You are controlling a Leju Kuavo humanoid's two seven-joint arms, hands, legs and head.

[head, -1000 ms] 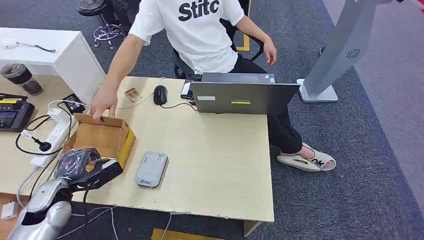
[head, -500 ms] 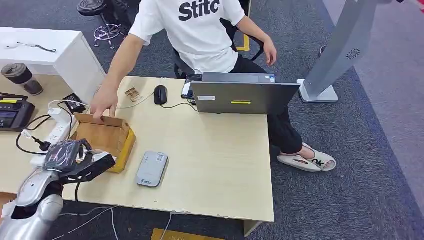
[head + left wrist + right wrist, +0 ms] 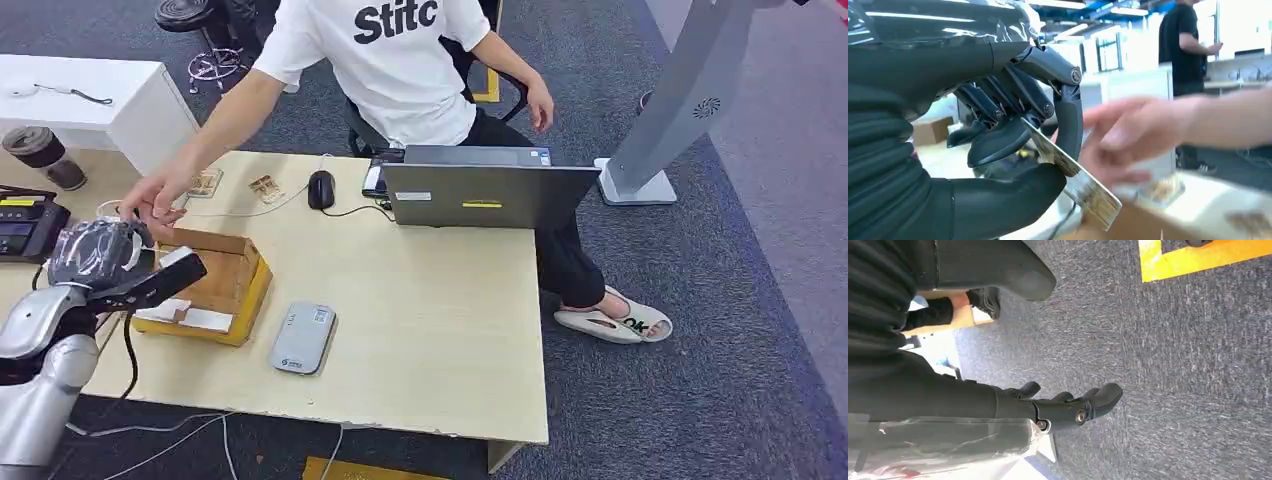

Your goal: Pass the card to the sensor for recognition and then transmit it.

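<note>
Left hand (image 3: 100, 262) was raised above the table's (image 3: 430, 330) left edge, over the open cardboard box (image 3: 215, 280). It pinched the card (image 3: 1075, 182) between thumb and fingers (image 3: 998, 107), the rest of the fingers curled in over it; in the head view the card (image 3: 176, 257) showed as a pale tab at the fingertips, above the box's left wall. A person's hand (image 3: 150, 200) reached in from the table's far side and was just beside the robot's hand; in the wrist view that hand (image 3: 1133, 135) was blurred and close behind the card, and contact could not be told. Right hand (image 3: 1068, 405) hung over grey carpet, fingers loosely apart and holding nothing. Grey sensor (image 3: 302, 338) lay flat near the table's front edge, just right of the box. Laptop (image 3: 487, 192) stood at the far edge, mouse (image 3: 320, 188) to its left. White pieces (image 3: 195, 316) lay in the box bottom.
</note>
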